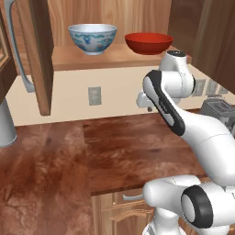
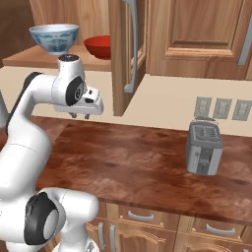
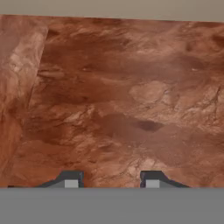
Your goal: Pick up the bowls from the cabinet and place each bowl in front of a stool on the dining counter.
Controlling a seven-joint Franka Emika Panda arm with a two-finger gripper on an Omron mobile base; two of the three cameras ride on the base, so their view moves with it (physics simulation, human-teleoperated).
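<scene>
Pincer [image 3: 108,179] spread and bare above the counter [image 3: 122,109].
Bowls [image 1: 92,38] sit higher on the shelf [image 1: 69,57]; open door [image 2: 127,54] beside, toaster [image 2: 204,148] well apart.

red bowl [image 1: 148,42]: glossy | cabinet [image 1: 41,55]: wood | toaster [image 2: 204,148]: brushed metal

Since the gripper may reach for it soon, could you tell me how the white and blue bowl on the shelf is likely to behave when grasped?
The white and blue bowl looks glossy and rigid, so probably slippery and breakable if dropped. It stands on a narrow foot under a wide rim, so a sideways nudge might tip it. The red bowl sits close beside it, leaving little room on that side.
</scene>
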